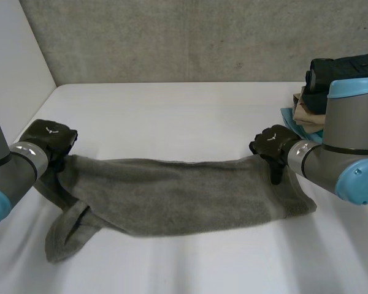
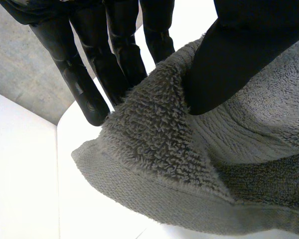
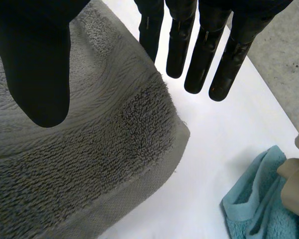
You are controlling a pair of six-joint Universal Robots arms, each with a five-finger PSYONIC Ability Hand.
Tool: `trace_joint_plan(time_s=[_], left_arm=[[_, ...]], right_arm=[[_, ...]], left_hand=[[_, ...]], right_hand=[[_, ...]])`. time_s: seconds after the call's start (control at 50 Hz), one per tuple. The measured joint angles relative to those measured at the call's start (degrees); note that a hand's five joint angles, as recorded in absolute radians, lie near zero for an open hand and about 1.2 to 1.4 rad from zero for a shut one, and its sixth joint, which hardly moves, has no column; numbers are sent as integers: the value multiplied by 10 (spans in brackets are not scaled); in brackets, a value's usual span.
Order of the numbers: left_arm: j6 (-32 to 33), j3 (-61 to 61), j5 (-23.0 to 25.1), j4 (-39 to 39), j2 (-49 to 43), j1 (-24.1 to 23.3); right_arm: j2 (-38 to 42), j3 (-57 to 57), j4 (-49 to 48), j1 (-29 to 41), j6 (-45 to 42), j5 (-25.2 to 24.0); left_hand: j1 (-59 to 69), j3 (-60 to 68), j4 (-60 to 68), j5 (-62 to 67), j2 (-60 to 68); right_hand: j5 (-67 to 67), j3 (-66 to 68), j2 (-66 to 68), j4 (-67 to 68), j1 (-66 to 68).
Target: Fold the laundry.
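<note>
Head view: grey towel (image 1: 184,196) flat across the tabletop (image 1: 172,116), bare room beyond; folded clothes (image 1: 331,79) at its right edge. Left wrist view: left robot hand (image 2: 119,55) pinches the towel's raised corner. Right wrist view: right robot hand (image 3: 204,50) released, straight fingers just past the towel's corner

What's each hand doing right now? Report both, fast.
Left hand: shut on the grey towel, a corner pinched between thumb and fingers.
Right hand: open, fingers straight, over the towel's opposite corner.
</note>
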Motion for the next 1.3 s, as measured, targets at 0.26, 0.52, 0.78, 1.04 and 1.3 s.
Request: trace_joint_plan(time_s=[0.26, 0.52, 0.78, 1.04, 1.3], left_arm=[[0, -5, 1, -1, 5, 1], [0, -10, 1, -1, 7, 2], [7, 78, -1, 61, -24, 4], [-4, 300, -19, 334, -24, -27], [-99, 159, -32, 404, 56, -26]], right_arm=[[51, -49, -8, 1, 3, -5], [97, -91, -5, 1, 8, -20], [129, -257, -20, 0, 33, -28], [13, -391, -304, 1, 158, 48], [-82, -213, -338, 5, 184, 38]], left_hand=[[0, 0, 0, 0, 0], [0, 0, 0, 0, 0], [0, 0, 0, 0, 0], [0, 0, 0, 0, 0], [0, 1, 0, 0, 1]], right_hand=[[-3, 0, 0, -1, 0], [327, 339, 339, 339, 280], [362, 373, 367, 379, 295], [362, 373, 367, 379, 295], [362, 373, 367, 379, 295]])
